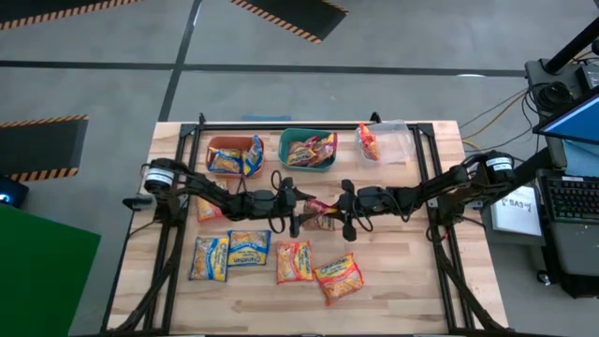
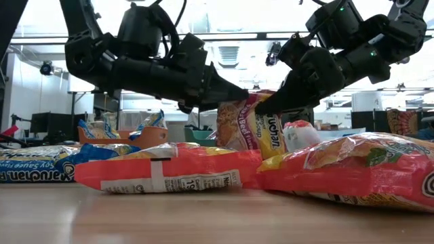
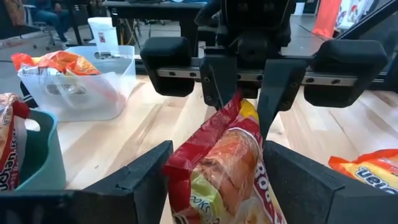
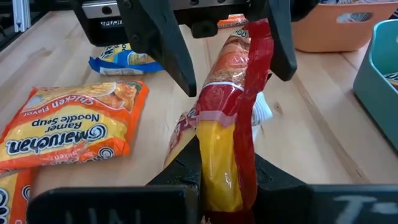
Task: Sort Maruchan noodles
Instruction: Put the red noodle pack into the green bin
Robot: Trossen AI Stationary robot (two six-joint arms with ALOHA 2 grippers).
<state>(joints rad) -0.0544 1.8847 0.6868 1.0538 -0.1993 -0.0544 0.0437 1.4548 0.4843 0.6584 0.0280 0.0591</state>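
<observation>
A maroon-and-yellow Maruchan packet [image 1: 321, 214] stands on its long edge at the table's middle, between both grippers. My right gripper [image 1: 343, 212] [image 4: 227, 163] is shut on the end toward the table's right. My left gripper [image 1: 298, 213] [image 3: 217, 152] is open, with one finger on each side of the packet's other end [image 3: 217, 162]. Blue-and-yellow packets [image 1: 229, 253] and orange packets [image 1: 316, 270] lie flat nearer the table's near edge. In the low view an orange packet [image 2: 169, 173] hides the held packet's lower edge. My right gripper pinches the packet's right-hand end [image 4: 225, 140] between its two fingers, coming level from the table's right. The packet sits upright on edge in the hold [image 2: 247, 129]; I cannot tell whether it is lifted clear of the table. My left gripper's fingers [image 3: 152, 177] flank the other end; whether they touch it I cannot tell.
Three bins line the far edge: an orange one [image 1: 211, 148] with blue packets, a green one [image 1: 284, 150] with maroon packets and a clear one [image 1: 401, 142] with an orange packet. Another packet [image 1: 208, 210] lies under the left arm. Bare wood shows along the near edge.
</observation>
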